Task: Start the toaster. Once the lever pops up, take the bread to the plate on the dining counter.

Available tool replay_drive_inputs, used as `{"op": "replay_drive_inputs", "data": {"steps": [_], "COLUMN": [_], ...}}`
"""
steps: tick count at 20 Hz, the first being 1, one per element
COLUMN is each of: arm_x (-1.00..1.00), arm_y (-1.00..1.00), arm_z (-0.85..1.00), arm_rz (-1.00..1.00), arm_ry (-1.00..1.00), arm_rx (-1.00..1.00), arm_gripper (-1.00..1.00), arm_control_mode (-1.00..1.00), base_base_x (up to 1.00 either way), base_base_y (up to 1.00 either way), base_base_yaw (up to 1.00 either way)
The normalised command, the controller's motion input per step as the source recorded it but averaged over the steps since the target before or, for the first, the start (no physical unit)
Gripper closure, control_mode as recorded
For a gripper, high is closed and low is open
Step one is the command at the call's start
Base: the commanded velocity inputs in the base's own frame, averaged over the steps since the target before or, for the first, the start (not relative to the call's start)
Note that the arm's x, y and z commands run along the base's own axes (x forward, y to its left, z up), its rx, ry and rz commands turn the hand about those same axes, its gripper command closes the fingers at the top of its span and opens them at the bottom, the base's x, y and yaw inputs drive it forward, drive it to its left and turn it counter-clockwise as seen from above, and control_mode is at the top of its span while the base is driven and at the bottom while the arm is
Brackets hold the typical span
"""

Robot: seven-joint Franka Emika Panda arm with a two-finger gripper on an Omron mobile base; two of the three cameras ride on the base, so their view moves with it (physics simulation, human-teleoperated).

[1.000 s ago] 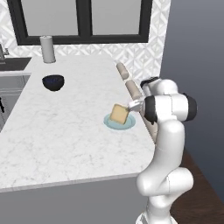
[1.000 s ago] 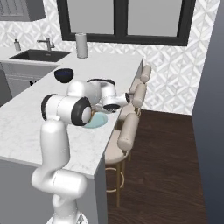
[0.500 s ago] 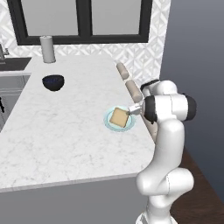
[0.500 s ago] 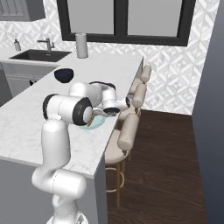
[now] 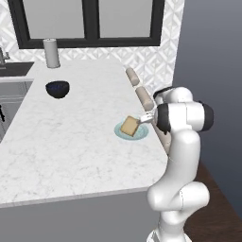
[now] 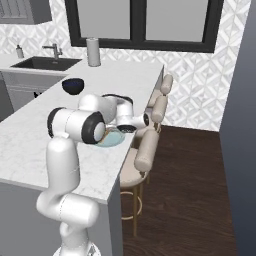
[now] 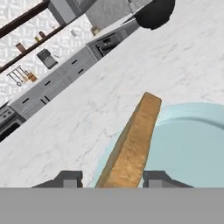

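Bread: the toast slice [image 5: 129, 126] sits just right of centre in the left base view, over my plate, tilted with one edge down on it. In the hand view the slice [image 7: 131, 148] runs edge-on up the middle, between my two finger tips.
Plate: the pale-blue plate [image 5: 142, 135] lies near the bench's right edge, just where I can reach it from the stool side; in the hand view its bare face [image 7: 192, 148] fills the lower right.
Gripper: my gripper [image 5: 144, 118] is at the slice's right edge. A gap shows between each finger tip and the crust in the hand view, so I judge the jaws parted and the bread let go, or very nearly.
Why tilted: I carried it by one edge, so it leans until it drops flat, I reckon.
Bench: the white marble bench [image 5: 71, 137] carries the plate.
Further off: a dark bowl [image 5: 57, 89] at upper left, well apart from the plate; a grey canister [image 5: 51, 53] beyond it by the window.
Stage: delivery looks all but done; backing off remains.
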Motion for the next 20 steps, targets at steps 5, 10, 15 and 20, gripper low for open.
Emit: {"op": "replay_drive_inputs", "data": {"steps": [5, 10, 15, 20], "arm_x": [0.0, 0.0, 0.1, 0.01], "arm_y": [-0.2, -0.39, -0.12, -0.06], "arm_z": [0.0, 0.0, -0.01, 0.0], "arm_rz": [-0.25, -0.3, -0.39, -0.41], "arm_ry": [0.1, 0.34, 0.46, 0.42], "arm_rx": [-0.01, -0.06, -0.17, -0.15], "arm_gripper": [-1.0, -1.0, -1.0, -1.0], "arm_control_mode": [-1.0, -1.0, -1.0, -1.0], "base_base_x": [0.0, 0.0, 0.0, 0.0], "base_base_y": [0.0, 0.0, 0.0, 0.0], "base_base_yaw": [0.0, 0.0, 0.0, 0.0]}}
